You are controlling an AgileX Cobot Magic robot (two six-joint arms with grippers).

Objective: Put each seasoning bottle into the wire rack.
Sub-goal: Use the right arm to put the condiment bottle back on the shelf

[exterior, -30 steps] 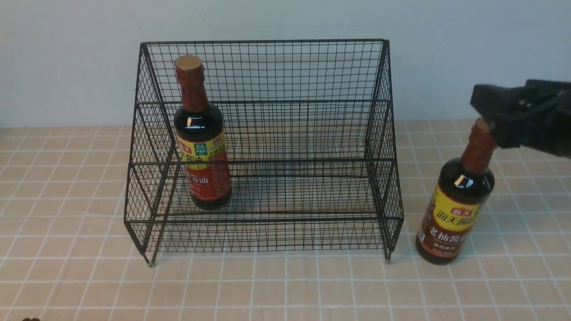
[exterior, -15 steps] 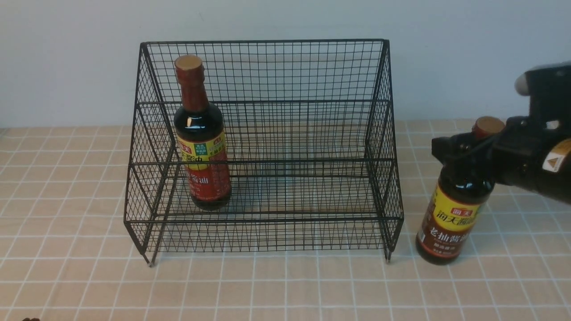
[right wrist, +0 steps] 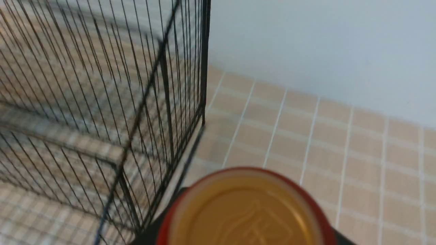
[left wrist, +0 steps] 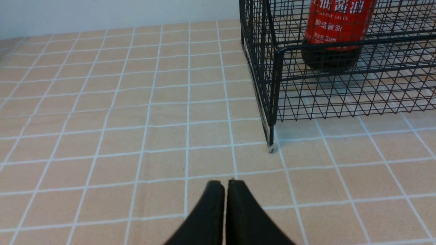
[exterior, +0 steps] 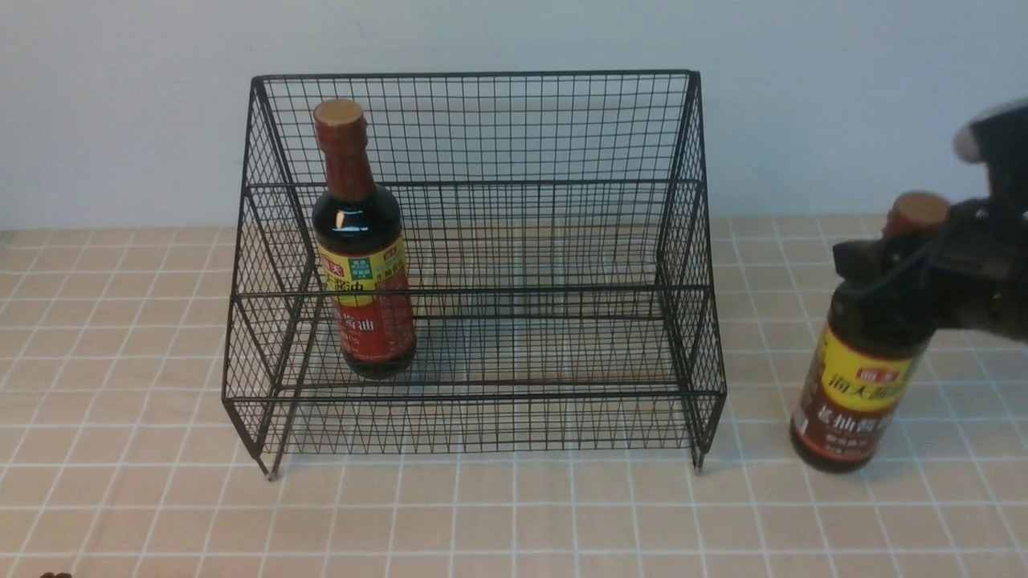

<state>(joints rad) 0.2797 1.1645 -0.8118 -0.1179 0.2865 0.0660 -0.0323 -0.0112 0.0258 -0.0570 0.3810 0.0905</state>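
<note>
The right fingers (exterior: 856,263) clasped the neck of the tilted dark glass soy-sauce bottle with the yellow-and-brown label (exterior: 855,385), its base down at the tan tiled surface (exterior: 514,514) just right of the tall black wire-mesh rack (exterior: 482,75). The dark glass bottle with the yellow-and-red label (exterior: 365,281) stood upright inside the rack's left end, and the left fingers (left wrist: 211,211) were pressed together, empty, near its front foot.

Black wire rack (exterior: 474,74), yellow-red labelled bottle (exterior: 365,305), yellow-brown labelled bottle (exterior: 855,401), beige checked tabletop (exterior: 514,522).

Left hand (left wrist: 224,183) closed; right hand (exterior: 883,266) clamps bottle (exterior: 861,387).
</note>
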